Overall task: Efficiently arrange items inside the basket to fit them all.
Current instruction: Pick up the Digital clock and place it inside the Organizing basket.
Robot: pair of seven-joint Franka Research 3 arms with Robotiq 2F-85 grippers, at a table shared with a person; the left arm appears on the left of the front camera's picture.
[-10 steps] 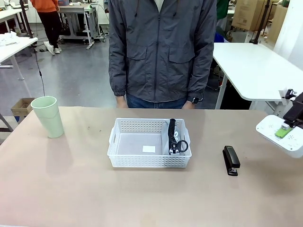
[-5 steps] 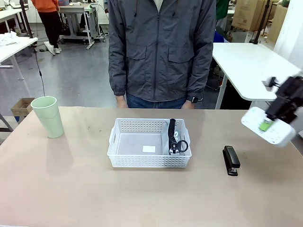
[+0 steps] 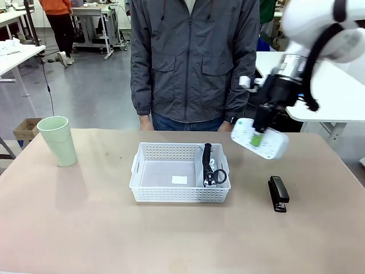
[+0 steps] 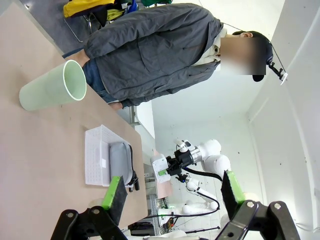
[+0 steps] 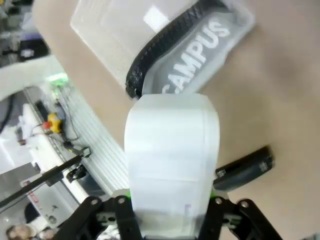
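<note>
The right gripper pinches the small white box in the air, just right of the basket (grey pouch inside). The left gripper has its jaws spread wide.

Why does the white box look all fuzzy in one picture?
Right wrist view: the small white box, held in the right gripper, sits very close to the lens, so it looks large but fairly sharp; front view: it looks fuzzy, smeared by the arm's motion.

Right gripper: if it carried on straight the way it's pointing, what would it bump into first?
The white box held by the right gripper would probably meet the grey CAMPUS pouch in the basket first; the wrist view shows it straight ahead, though depth is unclear.
</note>
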